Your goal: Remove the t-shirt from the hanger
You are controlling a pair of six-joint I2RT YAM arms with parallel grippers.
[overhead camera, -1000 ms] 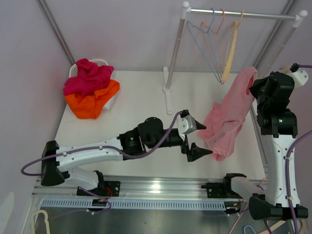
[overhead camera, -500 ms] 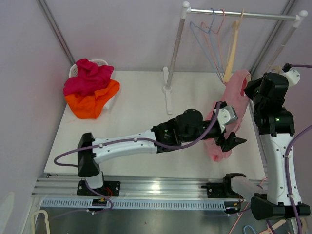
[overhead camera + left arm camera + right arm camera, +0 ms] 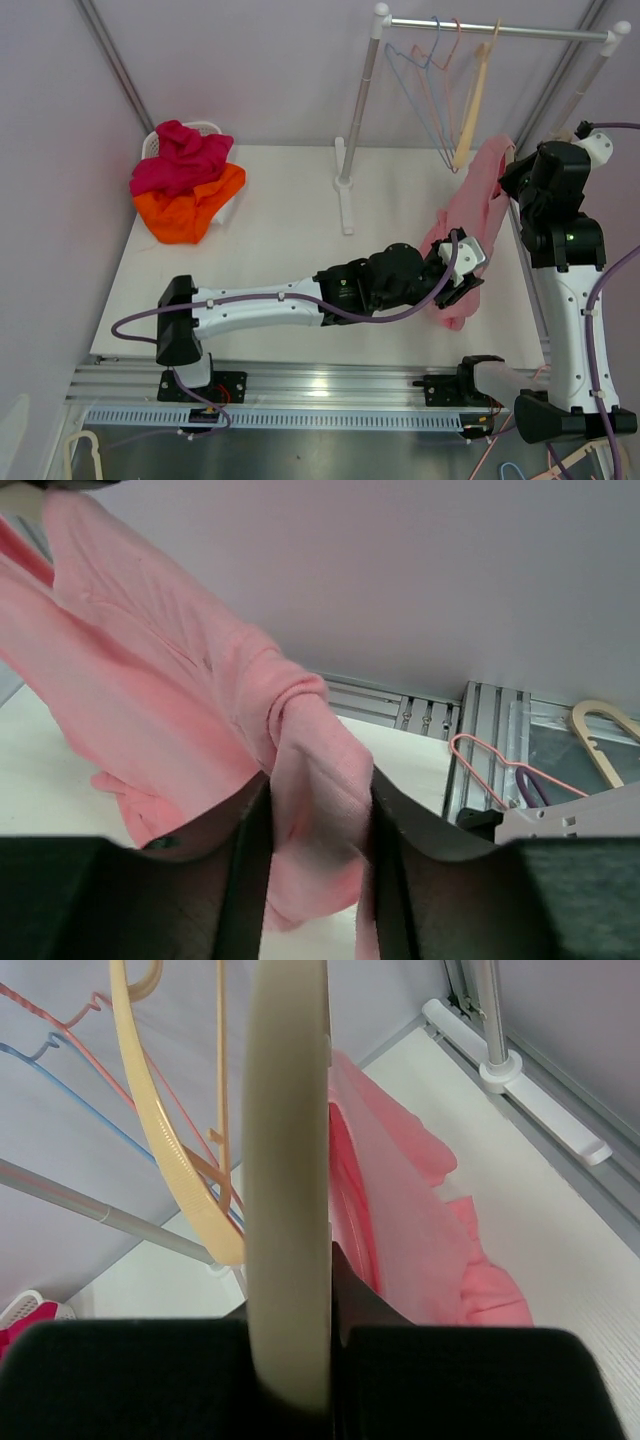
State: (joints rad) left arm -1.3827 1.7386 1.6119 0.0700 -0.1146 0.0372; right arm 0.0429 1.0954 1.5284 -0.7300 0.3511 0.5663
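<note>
So the pink t-shirt (image 3: 470, 215) is on the right side of the table (image 3: 280, 210). Its top is hooked up high by the right arm and the rest droops down toward the front edge. It looks like the bottom reaches the tabletop, but I couldn't swear to it.

It's on a cream hanger (image 3: 288, 1160), and the right gripper (image 3: 515, 178) has its fingers pinched tight on that, holding the whole thing in the air. From above you barely see the hanger because the shirt covers it.

The left gripper (image 3: 320, 800) has reached across to the lower part of the shirt. There's a bunched fold of pink fabric between its fingers (image 3: 250, 870), but they're still closing, so I wouldn't call that a grip on the cloth yet.

My read is that this is the grab-before-the-pull step, and the shirt hasn't come off anything yet. Next the left arm probably needs to drag the fabric down and away while the right one keeps the hanger steady. It may have to work one shoulder off first so the neck doesn't snag.

Further out, the rack (image 3: 500, 30) at the back has spare hangers (image 3: 440, 90), and there's a basket (image 3: 205, 127) of red and orange clothes far left.
</note>
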